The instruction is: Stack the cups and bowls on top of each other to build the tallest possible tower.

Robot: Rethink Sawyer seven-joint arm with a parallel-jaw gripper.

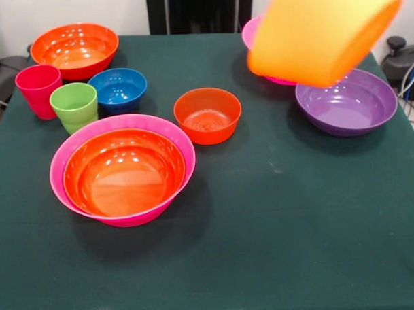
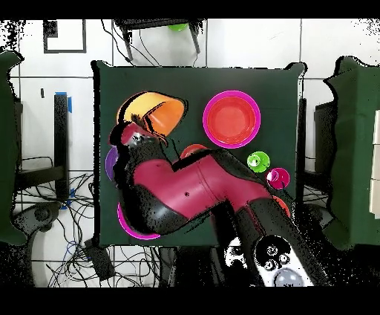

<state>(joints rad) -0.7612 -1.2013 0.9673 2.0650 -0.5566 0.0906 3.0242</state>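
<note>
A large light orange bowl [image 1: 323, 32] hangs tilted in the air at the right front, nearer the camera than a magenta bowl [image 1: 252, 31] it mostly hides and the purple bowl [image 1: 346, 101]. In the overhead view my gripper [image 2: 146, 126] is at that bowl's [image 2: 152, 110] rim and holds it up; the gripper is outside the front view. The tower is a red-orange bowl [image 1: 124, 171] nested in a large magenta bowl [image 1: 56, 167] at front left. The red-pink cup [image 1: 38, 89] and lime green cup [image 1: 74, 105] stand upright side by side at the left.
A small blue bowl [image 1: 117, 88] sits next to the green cup. A small orange-red bowl [image 1: 207, 114] is mid-table. Another red-orange bowl [image 1: 74, 49] is at the far left corner. My arm [image 2: 193, 189] covers much of the table in the overhead view.
</note>
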